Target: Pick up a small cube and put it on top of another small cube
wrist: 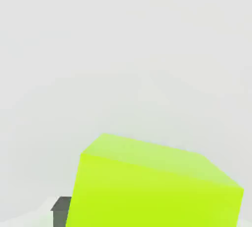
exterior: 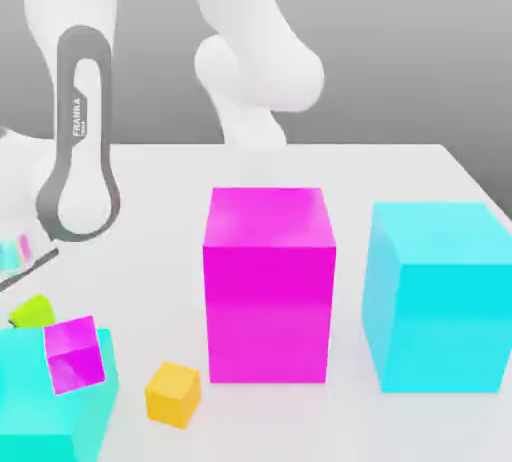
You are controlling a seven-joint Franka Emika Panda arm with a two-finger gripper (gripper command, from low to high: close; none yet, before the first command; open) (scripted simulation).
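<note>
The small cube (exterior: 34, 310) is lime yellow-green and sits at the exterior view's far left, just behind a big cyan block (exterior: 50, 400) that hides its lower part. My gripper (exterior: 18, 312) comes down on it from the left edge, with the hand mostly cut off by the frame. In the hand view the small cube (wrist: 152, 186) sits very close, and one dark fingertip (wrist: 61, 212) presses against its side. The gripper is shut on it. A small magenta cube (exterior: 75, 353) rests on the cyan block's top. A small orange cube (exterior: 173, 394) lies on the table.
A big magenta block (exterior: 268, 285) stands in the middle of the white table (exterior: 150, 240). Another big cyan block (exterior: 440, 295) stands at the exterior view's right. The arm's white links (exterior: 260, 60) rise behind the magenta block.
</note>
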